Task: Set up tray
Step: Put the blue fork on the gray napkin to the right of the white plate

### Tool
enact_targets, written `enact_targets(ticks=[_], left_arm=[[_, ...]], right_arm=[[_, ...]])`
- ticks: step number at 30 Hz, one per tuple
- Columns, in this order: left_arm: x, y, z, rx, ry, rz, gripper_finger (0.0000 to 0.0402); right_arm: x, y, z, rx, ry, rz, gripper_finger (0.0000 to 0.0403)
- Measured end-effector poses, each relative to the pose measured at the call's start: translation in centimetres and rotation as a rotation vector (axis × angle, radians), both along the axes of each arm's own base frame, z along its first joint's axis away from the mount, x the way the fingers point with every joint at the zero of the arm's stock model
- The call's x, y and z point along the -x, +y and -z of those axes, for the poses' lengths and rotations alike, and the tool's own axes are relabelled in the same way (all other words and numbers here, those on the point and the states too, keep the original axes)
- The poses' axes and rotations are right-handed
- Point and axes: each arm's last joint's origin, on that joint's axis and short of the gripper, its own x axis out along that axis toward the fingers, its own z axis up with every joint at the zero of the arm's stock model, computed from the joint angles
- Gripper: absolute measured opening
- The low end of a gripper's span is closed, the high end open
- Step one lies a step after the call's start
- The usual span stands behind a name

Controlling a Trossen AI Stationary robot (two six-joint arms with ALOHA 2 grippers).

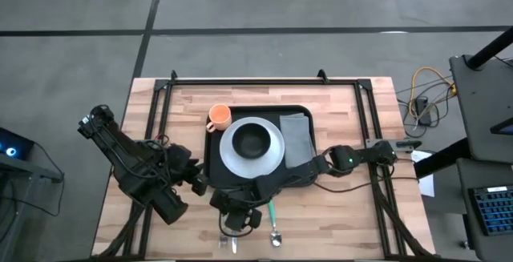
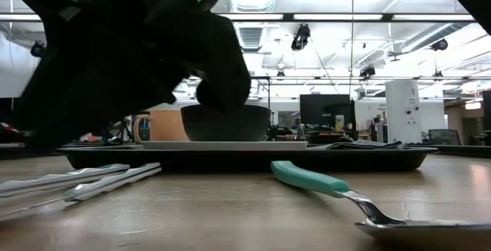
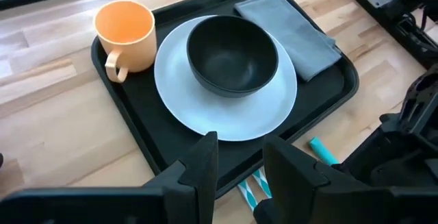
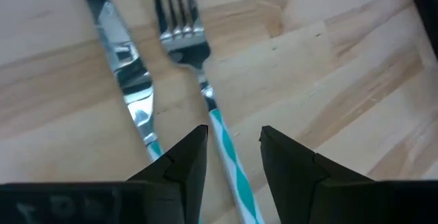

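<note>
The black tray [image 1: 215, 159] lies mid-table. It carries a white plate [image 1: 272, 159] with a black bowl [image 1: 253, 142], an orange mug [image 1: 219, 118] and a folded grey napkin [image 1: 296, 138]. A fork [image 4: 198, 66] and a knife [image 4: 126, 80] with teal-striped handles lie on the wood near the front edge, with a teal-handled spoon [image 1: 273, 220] to their right. My right gripper [image 4: 233, 162] is open above the fork, one finger on either side of its handle. My left gripper [image 3: 239, 169] is open and empty by the tray's near left corner.
Bare wood lies left of the tray and along the front edge [image 1: 337, 230]. Black frame rails [image 1: 152, 126] run along the table's sides and back. My right arm [image 1: 321, 166] stretches across the tray's near right corner. The room's desks and monitors show beyond the table.
</note>
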Motion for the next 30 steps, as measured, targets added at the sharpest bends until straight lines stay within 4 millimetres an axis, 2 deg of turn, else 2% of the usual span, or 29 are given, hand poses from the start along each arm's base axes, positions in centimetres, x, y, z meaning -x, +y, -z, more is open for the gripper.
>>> enact_targets(ticks=[13,30], left_arm=[[0.0,0.0,0.0,-0.013,0.012,0.016,0.0098],[-0.1,-0.1,0.1,-0.009,0.008,0.013,0.0098]], right_arm=[[-0.2,0.3,0.4,-0.06,-0.006,-0.031,0.0118],[-0.1,0.3,2.1,-0.072,-0.03,-0.028,0.0112]])
